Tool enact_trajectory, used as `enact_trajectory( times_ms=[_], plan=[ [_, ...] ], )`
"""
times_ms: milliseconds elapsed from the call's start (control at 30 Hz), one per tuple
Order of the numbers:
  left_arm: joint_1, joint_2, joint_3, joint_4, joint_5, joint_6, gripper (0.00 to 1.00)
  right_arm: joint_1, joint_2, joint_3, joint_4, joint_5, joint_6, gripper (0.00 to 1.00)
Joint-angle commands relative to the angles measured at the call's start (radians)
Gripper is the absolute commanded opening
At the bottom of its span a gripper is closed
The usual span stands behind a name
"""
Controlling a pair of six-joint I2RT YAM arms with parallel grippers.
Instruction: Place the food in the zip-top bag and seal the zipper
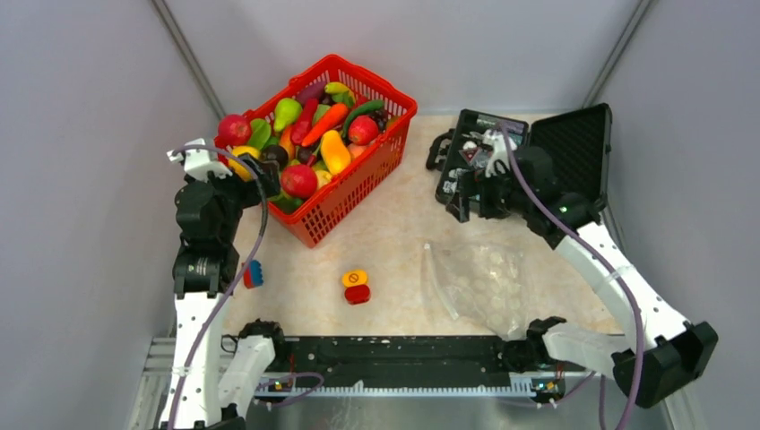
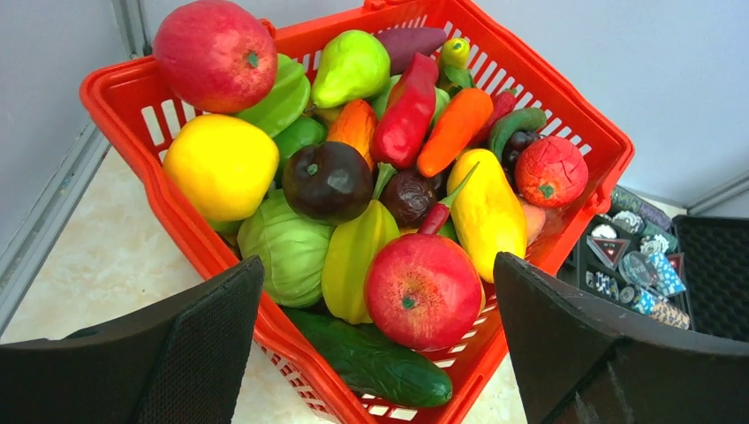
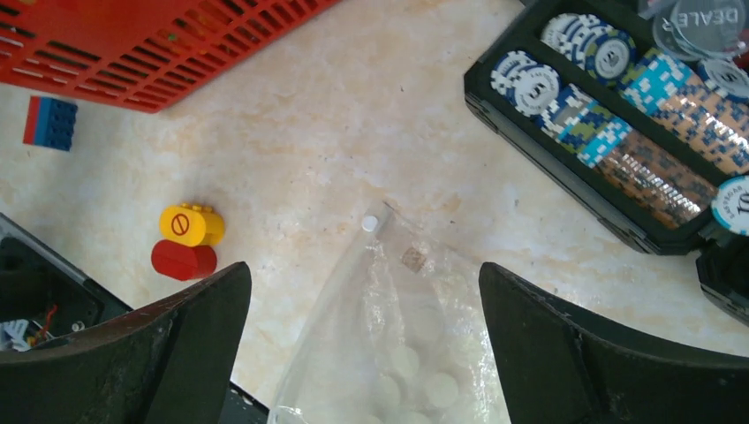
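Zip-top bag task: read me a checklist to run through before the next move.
1. Left jaws open, facing the food in the red basket: ok.
2. Right jaws open over the zip-top bag: ok.
3. Bag lies apart from the poker chip case: ok.
4. Zipper undone, mouth open: cannot tell.
5. Food inside the bag: not ok, none visible.

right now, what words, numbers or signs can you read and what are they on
"DEALE": on the clear round disc in the black case, cut off by the frame edge.
Circle with a slash, no letters: on the yellow block.
Poker chips: "10" on one at the right edge, other markings too small and blurred to read.
No other text is readable.
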Motion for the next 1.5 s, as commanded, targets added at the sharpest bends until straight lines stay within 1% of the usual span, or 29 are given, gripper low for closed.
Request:
enact_trajectory(
  times_ms=[0,67,167,200,233,300,433,467,533,633,700,733,800,867,1067,1167,1267,1333,1467],
  plan=[
    [-0.001,-0.077,-0.034,0.088,-0.064,-0.042,0.99,0.164,0.055,0.13,-0.056,0.252,-0.048,0.98],
    [-0.001,-0.11,-0.053,0.104,-0.093,-0.046,0.99,0.235,0.092,0.156,-0.082,0.326,-0.06,0.97],
    [-0.001,-0.174,-0.107,0.136,-0.119,-0.105,0.99,0.363,0.155,0.185,-0.113,0.435,-0.064,0.96],
    [-0.001,-0.198,-0.133,0.159,-0.127,-0.127,0.99,0.399,0.172,0.189,-0.116,0.517,-0.056,0.96],
    [0.0,-0.216,-0.154,0.178,-0.122,-0.146,0.99,0.421,0.184,0.189,-0.114,0.576,-0.043,0.95],
    [-0.001,-0.243,-0.183,0.217,-0.07,-0.145,0.99,0.444,0.196,0.185,-0.103,0.629,-0.014,0.93],
    [-0.001,-0.25,-0.18,0.235,0.07,-0.105,0.99,0.445,0.176,0.128,-0.029,0.604,0.052,0.9],
    [-0.001,-0.246,-0.171,0.232,0.1,-0.094,0.99,0.445,0.172,0.11,-0.016,0.594,0.064,0.87],
    [-0.001,-0.243,-0.159,0.22,0.151,-0.078,0.99,0.446,0.18,0.105,-0.019,0.587,0.09,0.83],
    [-0.002,-0.247,-0.165,0.222,0.202,-0.067,0.99,0.445,0.231,0.125,-0.071,0.612,0.131,0.83],
    [0.0,-0.249,-0.172,0.227,0.212,-0.066,0.99,0.446,0.265,0.142,-0.117,0.644,0.163,0.82],
    [0.0,-0.249,-0.174,0.225,0.214,-0.065,0.99,0.445,0.28,0.146,-0.132,0.635,0.167,0.81],
    [-0.001,-0.251,-0.175,0.213,0.215,-0.062,0.99,0.445,0.304,0.145,-0.156,0.561,0.143,0.79],
    [-0.001,-0.257,-0.176,0.198,0.218,-0.049,0.99,0.45,0.317,0.14,-0.177,0.444,0.109,0.78],
    [0.0,-0.269,-0.194,0.183,0.193,-0.027,0.99,0.517,0.299,0.107,-0.195,0.358,0.105,0.74],
    [-0.001,-0.268,-0.193,0.179,0.199,-0.025,0.99,0.533,0.314,0.079,-0.188,0.384,0.121,0.73],
    [0.0,-0.276,-0.199,0.173,0.19,-0.022,0.99,0.537,0.341,0.078,-0.22,0.449,0.133,0.66],
    [0.0,-0.283,-0.204,0.167,0.183,-0.018,0.99,0.539,0.348,0.075,-0.232,0.478,0.132,0.64],
    [-0.001,-0.29,-0.217,0.165,0.166,-0.012,0.99,0.545,0.326,0.041,-0.204,0.486,0.124,0.7]
  ],
)
